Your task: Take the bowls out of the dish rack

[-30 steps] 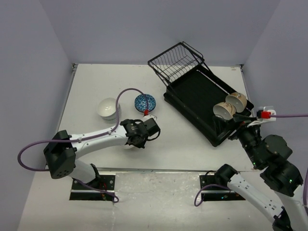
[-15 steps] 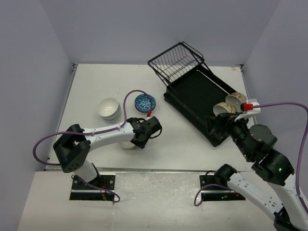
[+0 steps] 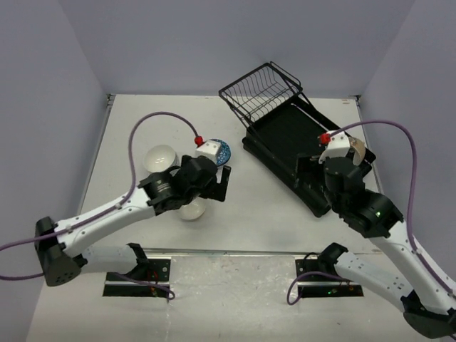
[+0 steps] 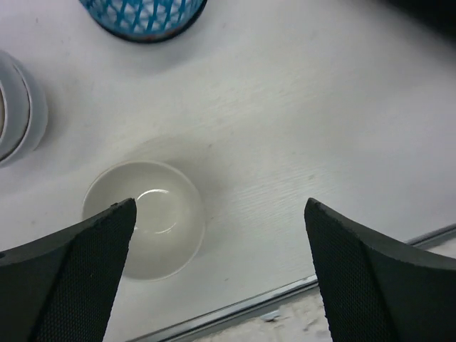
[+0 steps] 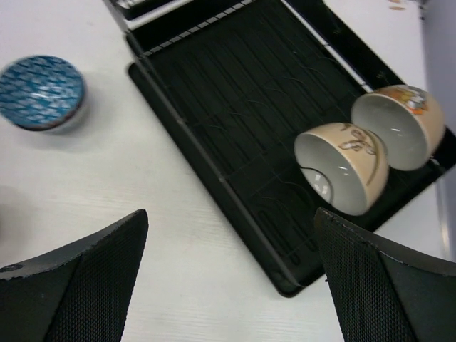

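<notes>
A plain white bowl (image 4: 146, 217) stands upright on the table near its front edge, free of my left gripper (image 4: 219, 214), which hangs open above and just right of it. The same bowl (image 3: 192, 210) peeks out under the left arm. Two cream patterned bowls (image 5: 342, 167) (image 5: 399, 127) lie on their sides at the near end of the black dish rack (image 5: 235, 85). My right gripper (image 5: 231, 214) is open and empty above the rack's near left edge. From above, the right gripper (image 3: 310, 171) hides most of those bowls.
A blue-patterned bowl (image 3: 222, 151) and a stack of white bowls (image 3: 160, 158) stand on the table left of the rack (image 3: 285, 132). The tilted wire basket (image 3: 260, 89) sits at the rack's far end. The table's metal front edge (image 4: 235, 306) lies close to the white bowl.
My left gripper opened, let go of the white bowl on the table and rose. The right arm swung left over the rack's near end, covering the two cream bowls from above.
</notes>
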Robot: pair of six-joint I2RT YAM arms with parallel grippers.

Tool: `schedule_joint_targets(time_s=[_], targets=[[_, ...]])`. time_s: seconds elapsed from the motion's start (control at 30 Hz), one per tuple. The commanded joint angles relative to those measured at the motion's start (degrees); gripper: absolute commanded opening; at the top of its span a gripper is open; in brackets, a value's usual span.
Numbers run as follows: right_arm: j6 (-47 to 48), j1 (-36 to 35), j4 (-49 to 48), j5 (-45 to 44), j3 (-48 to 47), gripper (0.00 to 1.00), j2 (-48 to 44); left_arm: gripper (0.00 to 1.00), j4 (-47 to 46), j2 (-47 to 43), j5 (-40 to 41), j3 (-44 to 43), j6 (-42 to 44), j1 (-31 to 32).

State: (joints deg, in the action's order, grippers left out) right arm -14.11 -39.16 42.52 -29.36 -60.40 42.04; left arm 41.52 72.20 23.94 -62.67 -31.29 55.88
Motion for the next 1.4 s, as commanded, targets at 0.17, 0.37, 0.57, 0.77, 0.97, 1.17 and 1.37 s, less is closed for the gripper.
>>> schedule_joint_targets(time_s=[0.17, 0.37, 0.57, 0.77, 0.97, 1.17, 1.37], targets=[[19.7, 1.2, -3.6, -23.1, 2.8, 0.99, 10.0, 1.00, -15.2, -16.9, 1.9, 3.4, -6.2, -0.4], [35.1, 6.0, -11.8, -23.8, 7.7, 0.99, 15.7, 1.00, -5.6, -26.6, 5.0, 5.1, -3.7, -0.4], [35.2, 11.6, -12.5, -23.8, 5.7, 0.99, 27.1, 1.00, -1.5, -35.3, 10.3, 9.4, -2.0, -0.4], [36.5, 14.3, -18.0, -27.4, 7.3, 0.99, 34.9, 1.00, -1.5, -41.0, 12.5, 13.5, -1.5, -0.4], [38.5, 17.2, -23.9, -32.5, 7.8, 0.81, 40.3, 1.00, -4.1, -43.3, 7.3, 14.5, 1.7, -0.4], [39.1, 18.8, -25.8, -34.2, 7.8, 0.60, 43.0, 1.00, -4.9, -45.7, 4.8, 14.8, 2.5, -0.4], [39.0, 19.5, -26.5, -35.5, 7.2, 0.43, 46.0, 1.00, -5.7, -48.3, 3.8, 15.2, 3.1, -0.4]])
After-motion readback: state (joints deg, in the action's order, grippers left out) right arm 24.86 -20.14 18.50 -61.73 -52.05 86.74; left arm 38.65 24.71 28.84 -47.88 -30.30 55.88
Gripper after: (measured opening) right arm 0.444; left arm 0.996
